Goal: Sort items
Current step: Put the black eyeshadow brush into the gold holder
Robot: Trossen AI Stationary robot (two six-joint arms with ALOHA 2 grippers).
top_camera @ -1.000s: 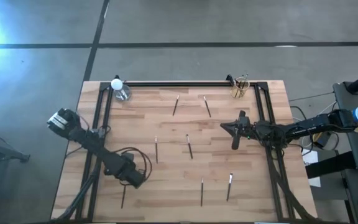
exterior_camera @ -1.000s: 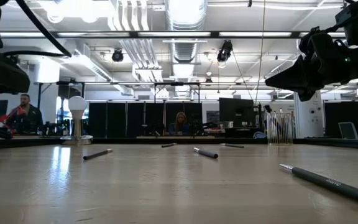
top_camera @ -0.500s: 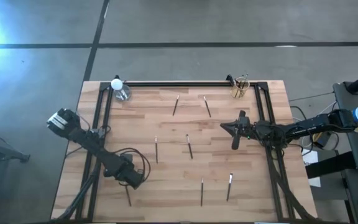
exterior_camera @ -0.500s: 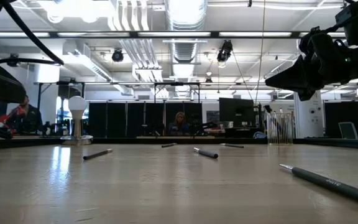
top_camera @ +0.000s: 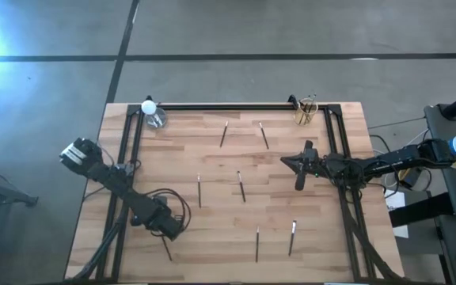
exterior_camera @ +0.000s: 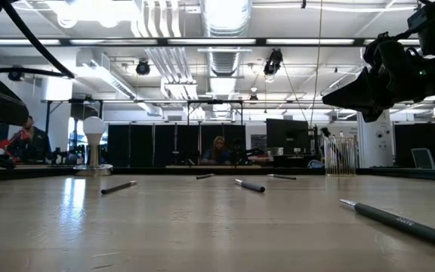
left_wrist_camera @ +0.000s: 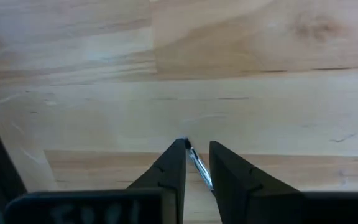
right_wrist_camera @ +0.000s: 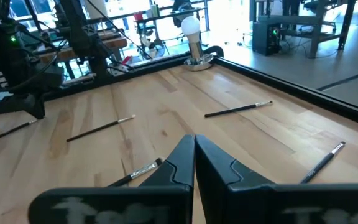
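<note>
You are at the pickup step on the left side. Your left claw (top_camera: 167,229) sits low over the near-left part of the counter (top_camera: 212,198), and in the left wrist view its fingers (left_wrist_camera: 173,165) stand narrowly apart with a thin brush (left_wrist_camera: 196,165) lying in the gap. From above, that same brush (top_camera: 165,248) sticks out from under the claw toward the near edge. I judge it framed but not yet gripped, since you can see light on both sides of it.

Your right claw (top_camera: 299,168) hangs above the right-centre of the counter, fingers pressed together and holding nothing; it appears to be waiting.

The other brushes lie scattered and well apart from each other: 2 near the far rail (top_camera: 224,134) (top_camera: 264,135), 2 mid-counter (top_camera: 199,191) (top_camera: 241,187), and 2 near the front (top_camera: 256,244) (top_camera: 292,237). A gold wire cup (top_camera: 305,113) at the far-right corner already holds a few sticks, and a small lamp (top_camera: 155,119) with a white bulb stands at the far-left corner.

Next, you will likely need to close squarely on the brush and lift straight, because it is thin and could roll or pivot out.

Hard to make out: which kind each brush is, where it belongs, and how much of the brush lies under the claw.
</note>
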